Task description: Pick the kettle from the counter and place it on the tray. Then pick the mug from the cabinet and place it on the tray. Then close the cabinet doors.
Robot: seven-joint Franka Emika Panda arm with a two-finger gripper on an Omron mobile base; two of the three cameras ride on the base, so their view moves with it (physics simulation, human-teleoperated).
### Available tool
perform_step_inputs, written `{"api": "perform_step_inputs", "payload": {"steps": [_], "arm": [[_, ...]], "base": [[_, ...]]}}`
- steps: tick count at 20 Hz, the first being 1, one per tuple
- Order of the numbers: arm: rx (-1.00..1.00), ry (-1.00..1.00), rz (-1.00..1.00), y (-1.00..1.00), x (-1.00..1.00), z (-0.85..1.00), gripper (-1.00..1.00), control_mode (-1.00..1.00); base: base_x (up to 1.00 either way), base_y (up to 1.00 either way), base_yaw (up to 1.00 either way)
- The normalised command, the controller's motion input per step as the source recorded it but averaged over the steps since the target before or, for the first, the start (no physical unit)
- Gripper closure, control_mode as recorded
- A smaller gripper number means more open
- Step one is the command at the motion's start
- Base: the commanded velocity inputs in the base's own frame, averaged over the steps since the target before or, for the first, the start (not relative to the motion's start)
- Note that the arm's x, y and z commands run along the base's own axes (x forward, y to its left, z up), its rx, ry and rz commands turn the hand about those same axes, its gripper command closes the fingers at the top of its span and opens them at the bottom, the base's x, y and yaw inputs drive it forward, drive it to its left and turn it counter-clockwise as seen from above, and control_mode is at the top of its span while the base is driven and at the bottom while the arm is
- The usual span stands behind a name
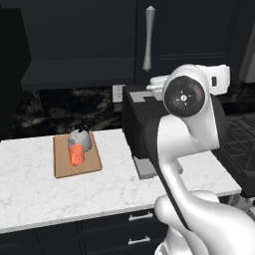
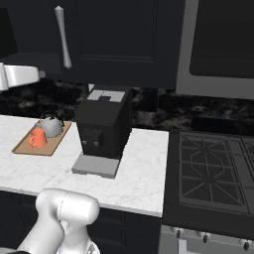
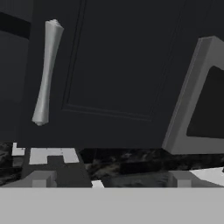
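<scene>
The tan tray lies on the marble counter, left of the coffee machine. On it stand the silver-grey kettle and, just in front of it, the orange mug. My gripper is open with nothing between its fingers. It is raised and faces the right cabinet door, which is shut, with its silver bar handle. The left half of the cabinet stands open onto a dark bare shelf.
A big black coffee machine stands on the counter right of the tray. A stove lies to the right, with a microwave above it. Dark drawers run under the counter.
</scene>
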Motion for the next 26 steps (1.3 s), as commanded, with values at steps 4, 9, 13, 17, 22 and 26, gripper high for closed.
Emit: {"api": "perform_step_inputs", "payload": {"steps": [4,9,13,17,22,26], "arm": [[0.00,0.00,0.17,0.48,-0.36,0.00,-1.00,-1.00],[-0.02,-0.05,0.22,0.53,-0.43,0.01,-1.00,-1.00],[-0.10,-0.17,0.26,0.52,-0.42,0.06,-1.00,-1.00],[-0.18,-0.23,0.25,0.58,-0.33,0.07,-1.00,-1.00],[-0.24,-0.27,0.24,0.58,-0.32,0.12,-1.00,-1.00],[-0.23,-0.16,0.22,0.54,-0.27,0.10,-1.00,-1.00]], "base": [[0.00,0.00,0.00],[0.00,0.00,0.00],[0.00,0.00,0.00],[0.00,0.00,0.00],[0.00,0.00,0.00],[0.00,0.00,0.00]]}}
